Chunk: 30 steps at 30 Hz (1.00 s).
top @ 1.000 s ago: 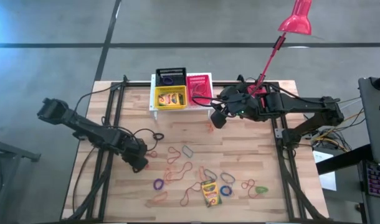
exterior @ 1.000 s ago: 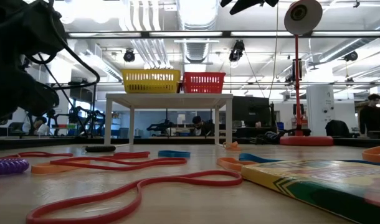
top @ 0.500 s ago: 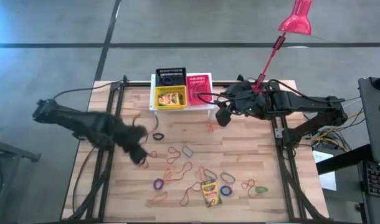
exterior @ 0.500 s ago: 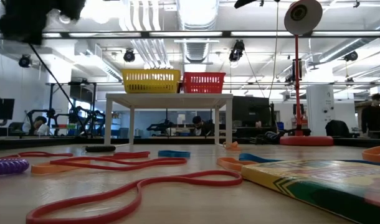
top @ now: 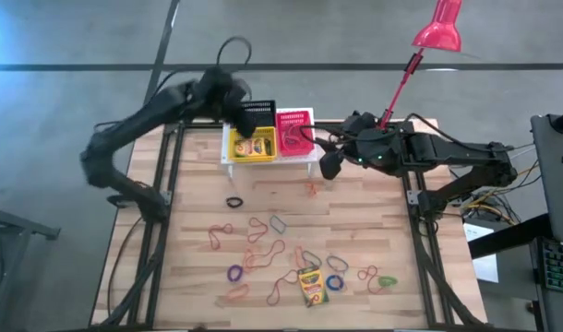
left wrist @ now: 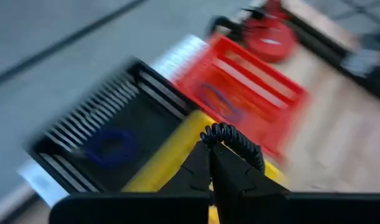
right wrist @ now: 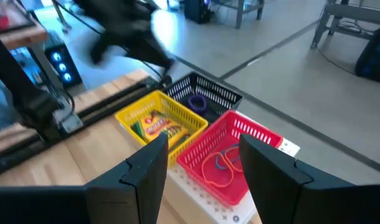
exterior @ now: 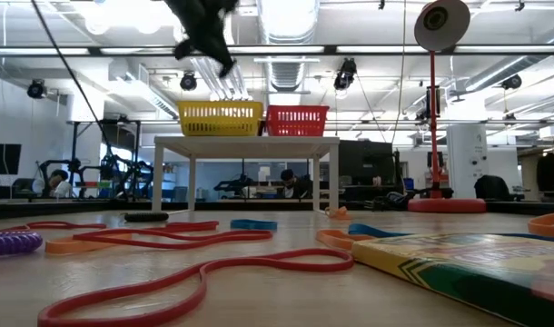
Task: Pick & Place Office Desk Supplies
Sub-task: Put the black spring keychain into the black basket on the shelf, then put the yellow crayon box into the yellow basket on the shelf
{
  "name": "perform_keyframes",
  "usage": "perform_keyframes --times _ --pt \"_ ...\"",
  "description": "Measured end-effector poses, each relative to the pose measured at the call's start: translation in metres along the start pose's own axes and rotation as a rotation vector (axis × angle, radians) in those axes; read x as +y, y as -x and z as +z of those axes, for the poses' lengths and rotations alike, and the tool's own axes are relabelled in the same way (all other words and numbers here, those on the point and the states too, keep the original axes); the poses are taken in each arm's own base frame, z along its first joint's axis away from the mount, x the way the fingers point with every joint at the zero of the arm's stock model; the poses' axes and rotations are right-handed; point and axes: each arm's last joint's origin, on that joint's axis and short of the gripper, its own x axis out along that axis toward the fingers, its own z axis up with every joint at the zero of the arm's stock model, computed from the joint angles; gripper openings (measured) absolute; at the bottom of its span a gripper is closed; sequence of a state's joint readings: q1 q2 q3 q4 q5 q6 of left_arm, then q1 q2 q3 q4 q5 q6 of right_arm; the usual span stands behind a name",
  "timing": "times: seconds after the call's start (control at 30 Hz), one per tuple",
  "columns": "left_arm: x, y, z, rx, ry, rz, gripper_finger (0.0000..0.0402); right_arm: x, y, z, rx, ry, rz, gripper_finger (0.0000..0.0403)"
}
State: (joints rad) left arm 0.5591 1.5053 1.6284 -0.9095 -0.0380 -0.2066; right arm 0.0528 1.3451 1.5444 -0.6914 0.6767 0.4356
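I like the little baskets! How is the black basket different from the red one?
The black basket holds a purple coiled band; the red basket holds thin orange and purple loops. The black basket sits at the stand's back corner, behind the yellow basket; the red basket sits beside the yellow one. Both are small mesh baskets.

No readable text — the crayon box (top: 310, 286) print seems too small.

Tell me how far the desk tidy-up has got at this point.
Partly done. The yellow basket holds crayon boxes, the red basket holds bands, the black basket a purple coil. In hand: the left gripper, above the baskets, is shut on a black coiled band. The right gripper waits open beside the stand. Left: one crayon box and many loose bands on the table.
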Motion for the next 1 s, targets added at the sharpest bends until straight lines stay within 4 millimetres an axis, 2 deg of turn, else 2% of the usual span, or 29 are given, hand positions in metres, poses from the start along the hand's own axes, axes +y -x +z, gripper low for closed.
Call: perform_keyframes --times 0.13,0.27,0.37,0.57,0.8,0.9,1.0 --pt "0.031 -0.046 0.018 0.068 -0.02 0.082 0.0005 -0.003 0.006 0.004 -0.019 -0.036 0.01 0.0192" --pt "0.05 -0.089 0.017 0.161 0.001 0.119 0.0006 -0.005 0.01 0.008 -0.048 -0.061 0.022 0.0192" --pt "0.054 -0.108 0.012 0.209 0.008 0.126 0.0007 -0.005 0.01 0.008 -0.051 -0.061 0.02 0.0192" --pt "0.055 -0.12 0.013 0.194 -0.002 0.121 0.0032 -0.003 0.007 0.007 -0.046 -0.056 0.017 0.0192" --pt "0.055 -0.12 0.017 0.153 -0.018 0.115 0.0121 -0.002 0.006 0.006 -0.043 -0.054 0.016 0.0192" --pt "0.055 -0.117 0.021 0.147 -0.013 0.112 0.0156 -0.002 0.007 0.006 -0.043 -0.059 0.019 0.0192" --pt "0.052 -0.101 0.026 0.168 -0.002 0.083 0.018 0.0 0.009 0.005 -0.038 -0.055 0.034 0.0192"
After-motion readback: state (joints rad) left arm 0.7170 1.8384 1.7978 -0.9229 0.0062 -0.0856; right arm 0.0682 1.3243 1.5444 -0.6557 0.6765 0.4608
